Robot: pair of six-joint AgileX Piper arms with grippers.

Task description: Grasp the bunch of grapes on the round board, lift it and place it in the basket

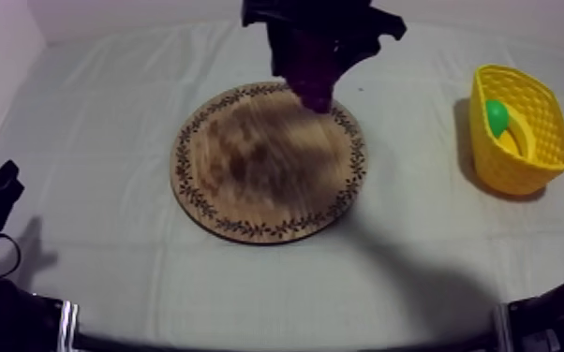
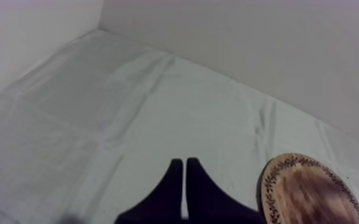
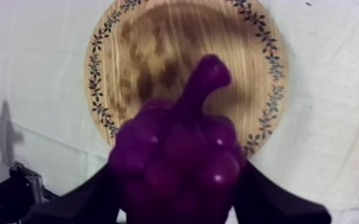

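Surface [image 1: 98, 187]: it is covered with a grey-white cloth, on which some soft folds are seen; the board and the basket are carried by it.

Wooden board [image 1: 258, 178]: round, with a leaf pattern along the rim and dark patches in the grain. It is laid near the middle of the surface, and no fruit is lying on its wood.

Right arm [image 1: 323, 23]: it is brought in from the near side of the surface and is reached down over the far rim of the board.

Yellow basket [image 1: 539, 122]: it is placed at the right side of the surface, well apart from the board.

Right tool [image 3: 177, 193]: the two black fingers are closed round the bunch of grapes, one finger at each side of it.

Bunch of grapes [image 3: 179, 152]: purple, pinched by the right tool with the stem pointing away from the fingers. It is held over the far rim of the board, not in the basket. The wood is not touched.

Left tool [image 2: 185, 173]: the fingers are pressed together as a narrow wedge with nothing between them. It is kept low over bare cloth at the left side, and the rim of the board is seen near it.

Green fruit [image 1: 497, 116]: small and round, it is lying inside the basket; its kind cannot be told.
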